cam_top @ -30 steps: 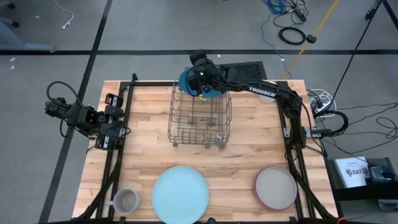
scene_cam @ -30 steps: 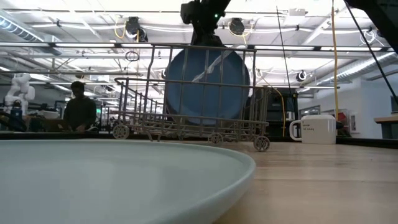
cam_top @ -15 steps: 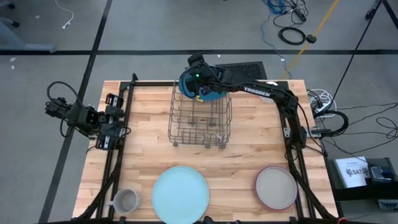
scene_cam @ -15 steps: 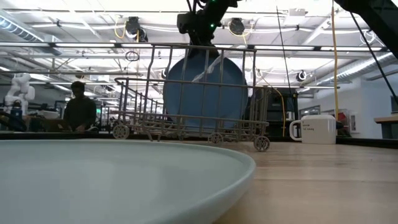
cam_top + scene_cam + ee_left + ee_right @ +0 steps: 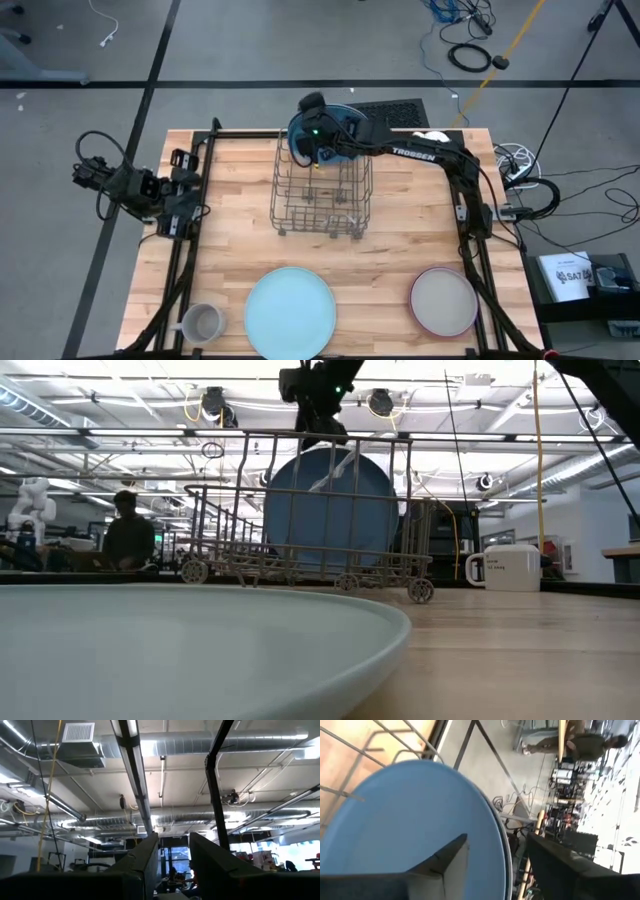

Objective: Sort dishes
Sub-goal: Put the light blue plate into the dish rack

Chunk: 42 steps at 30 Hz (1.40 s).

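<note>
A plate point(image 5: 340, 140) stands in the rack's point(image 5: 320, 195) far end.

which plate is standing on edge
The dark blue plate, upright in the wire rack at the table's far side. The light blue plate and pink-rimmed grey plate lie flat near the front edge.

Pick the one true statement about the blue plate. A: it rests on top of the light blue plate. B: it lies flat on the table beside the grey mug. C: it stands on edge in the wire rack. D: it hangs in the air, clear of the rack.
C: the low view shows the blue plate upright inside the wire rack, and the right gripper above its rim has its jaws spread, one on each side of it.
</note>
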### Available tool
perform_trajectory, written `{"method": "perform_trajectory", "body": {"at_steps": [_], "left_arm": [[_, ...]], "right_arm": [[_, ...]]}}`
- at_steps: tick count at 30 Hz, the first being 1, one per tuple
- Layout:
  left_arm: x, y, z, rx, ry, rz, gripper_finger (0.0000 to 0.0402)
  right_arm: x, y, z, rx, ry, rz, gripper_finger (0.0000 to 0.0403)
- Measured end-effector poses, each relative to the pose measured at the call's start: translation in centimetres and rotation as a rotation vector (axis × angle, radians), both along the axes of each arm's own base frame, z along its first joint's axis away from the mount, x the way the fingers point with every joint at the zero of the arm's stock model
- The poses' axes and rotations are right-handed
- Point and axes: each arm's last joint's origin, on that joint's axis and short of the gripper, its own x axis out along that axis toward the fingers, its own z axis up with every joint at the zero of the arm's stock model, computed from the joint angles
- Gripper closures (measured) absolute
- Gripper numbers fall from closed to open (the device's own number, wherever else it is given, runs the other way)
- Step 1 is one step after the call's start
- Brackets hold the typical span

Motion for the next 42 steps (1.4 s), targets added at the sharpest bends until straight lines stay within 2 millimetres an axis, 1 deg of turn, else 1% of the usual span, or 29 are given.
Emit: {"method": "perform_trajectory", "body": {"at_steps": [5,10,13,18,22,25,27,33,42], "left_arm": [[0.0,0.1,0.0,-0.03,0.014,0.035,0.0288],[0.1,0.1,0.0,-0.035,0.018,0.04,0.0288],[0.1,0.1,-0.1,-0.033,0.022,0.04,0.0288],[0.1,0.1,-0.1,-0.034,0.024,0.038,0.0288],[0.1,0.1,-0.1,-0.034,0.024,0.038,0.0288],[0.1,0.1,-0.1,-0.034,0.024,0.037,0.0288],[0.1,0.1,-0.1,-0.034,0.024,0.036,0.0288],[0.1,0.1,-0.1,-0.033,0.024,0.034,0.0288],[0.1,0.1,-0.1,-0.033,0.024,0.033,0.0288]], "right_arm": [[-0.3,1.7,1.8,-0.021,-0.061,0.039,0.0194],[-1.1,3.3,4.1,-0.038,-0.146,0.07,0.0198],[-1.5,4.2,5.1,-0.039,-0.194,0.084,0.0201],[-2.1,5.2,6.7,-0.057,-0.256,0.101,0.0202],[-2.6,5.4,7.7,-0.085,-0.291,0.091,0.0202],[-3.3,5.6,8.5,-0.063,-0.341,0.083,0.0202],[-3.8,5.9,8.8,-0.024,-0.367,0.067,0.0202],[-4.9,6.4,8.8,0.074,-0.37,0.026,0.0202],[-5.1,6.3,8.7,0.086,-0.368,0.016,0.0202]]}}
